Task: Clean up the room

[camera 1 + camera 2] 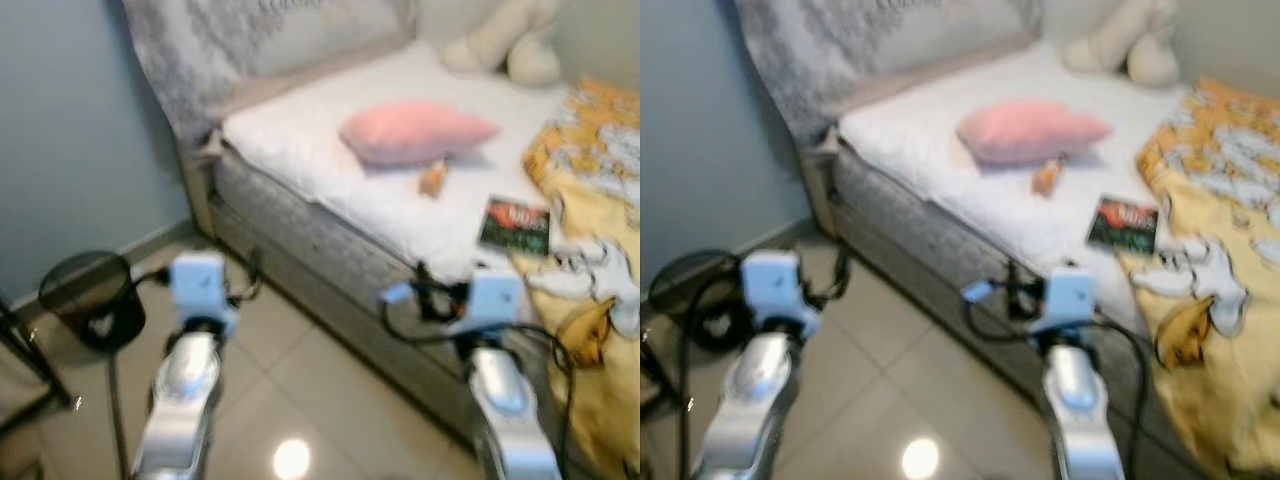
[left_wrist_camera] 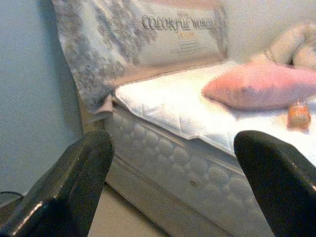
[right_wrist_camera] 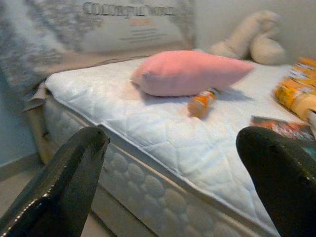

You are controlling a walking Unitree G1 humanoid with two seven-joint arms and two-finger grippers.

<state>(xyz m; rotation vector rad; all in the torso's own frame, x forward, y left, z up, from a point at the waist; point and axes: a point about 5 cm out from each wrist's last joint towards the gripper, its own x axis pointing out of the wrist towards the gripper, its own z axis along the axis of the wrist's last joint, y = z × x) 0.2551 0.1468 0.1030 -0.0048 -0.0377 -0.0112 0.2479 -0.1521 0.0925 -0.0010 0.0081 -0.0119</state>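
You have both grippers, left gripper [image 2: 173,182] and right gripper [image 3: 173,180], raised toward the bed [image 1: 330,190], fingers apart, empty. Orange bottle [image 3: 201,104] lies beside the pink pillow [image 3: 190,72]; the bin [image 1: 92,298] stands on the floor at left, likely its destination.

Bed [image 1: 300,150] w/ bare white quilted mattress, grey padded side, printed headboard cover at the far end. Landmark: pink pillow [image 1: 415,130], lying mid-mattress. Small orange bottle [image 3: 201,103] on its side just beside pillow, on the side nearer the robot. Dark book [image 1: 515,225] flat near mattress edge, further toward the foot from the bottle. Yellow patterned blanket [image 1: 1215,260] covers the foot end, close to pillow. Cream plush toy [image 1: 505,40] beyond pillow, by the wall. Tiled floor [image 1: 290,380] beside bed; black mesh bin [image 1: 90,298] stands on it, well apart from pillow, near the blue wall.
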